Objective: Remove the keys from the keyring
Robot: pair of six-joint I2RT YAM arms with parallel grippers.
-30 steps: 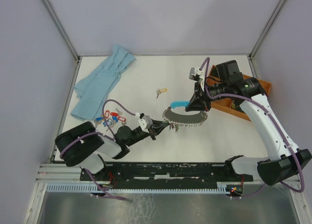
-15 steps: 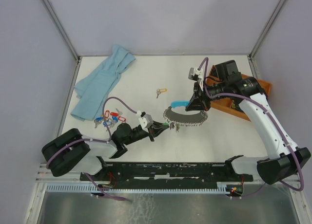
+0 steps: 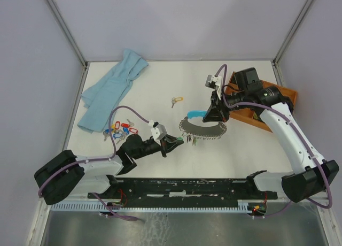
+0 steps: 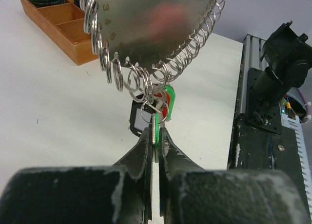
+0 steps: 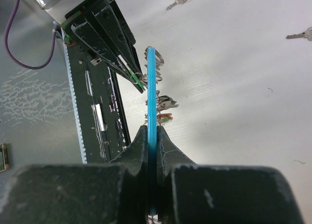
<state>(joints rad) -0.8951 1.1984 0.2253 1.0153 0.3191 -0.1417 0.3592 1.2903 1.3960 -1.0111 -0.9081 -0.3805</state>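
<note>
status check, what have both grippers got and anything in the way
Left gripper shut on green-tagged key hanging from keyring. Right gripper shut on its blue stretch. Wooden tray close behind right gripper.

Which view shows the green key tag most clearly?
Left wrist: the green key tag sits close-up, pinched in the left end effector. Top external shows only a speck; right wrist, a thin green sliver.

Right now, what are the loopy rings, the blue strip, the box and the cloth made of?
Rings: likely steel wire, shiny silver with glinting highlights.
Blue strip: probably plastic, smooth and evenly coloured.
Box: looks like wood, orange-brown and matte, with thick walls and dividers.
Cloth: soft fabric, light blue, crumpled into folds.
</note>
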